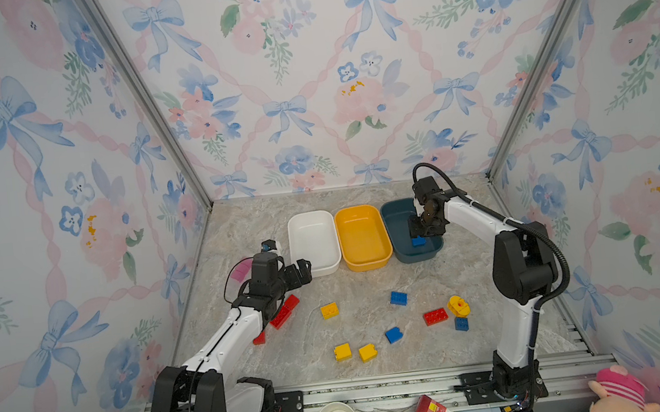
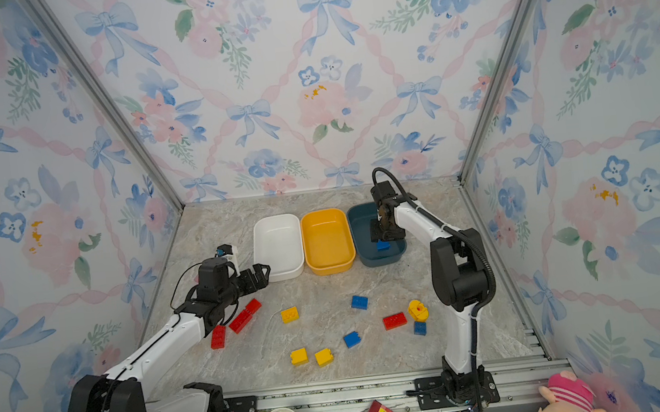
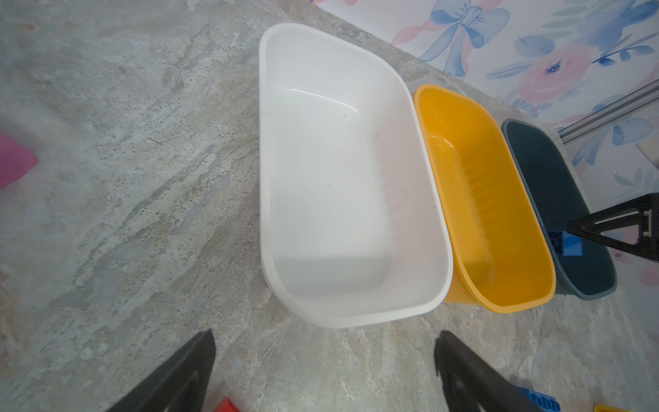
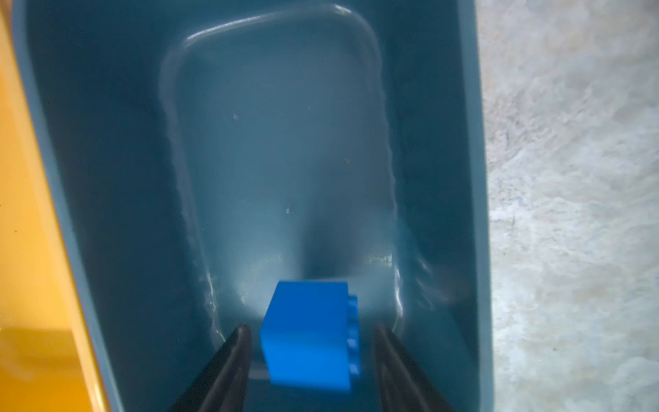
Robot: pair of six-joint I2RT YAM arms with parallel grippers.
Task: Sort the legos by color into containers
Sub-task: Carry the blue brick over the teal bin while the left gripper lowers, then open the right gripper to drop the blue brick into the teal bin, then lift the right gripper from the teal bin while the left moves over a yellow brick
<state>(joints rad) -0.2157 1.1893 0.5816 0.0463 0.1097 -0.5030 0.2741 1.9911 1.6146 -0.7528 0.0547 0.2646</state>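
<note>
Within right tool [image 4: 312, 329], blue lego [image 4: 306, 339]

Robot lab booth: aluminium frame [image 1: 141, 89], wallpaper panels [image 1: 301, 30] (floral), marble-print tabletop [image 1: 362, 287].

Pastel bow-and-flower wallpaper [image 1: 306, 71] encloses a grey marbled tabletop [image 1: 292, 344].

There's a white tub [image 1: 313, 238], a yellow-orange tub [image 1: 362, 233] and a dark teal tub [image 1: 396, 221], red bricks [image 1: 435, 316], yellow bricks [image 1: 329, 310], bright blue bricks [image 1: 398, 298], a grey-beige marbled tabletop [image 1: 361, 283], and walls [image 1: 308, 92] papered with blue bows and pink flowers.
</note>
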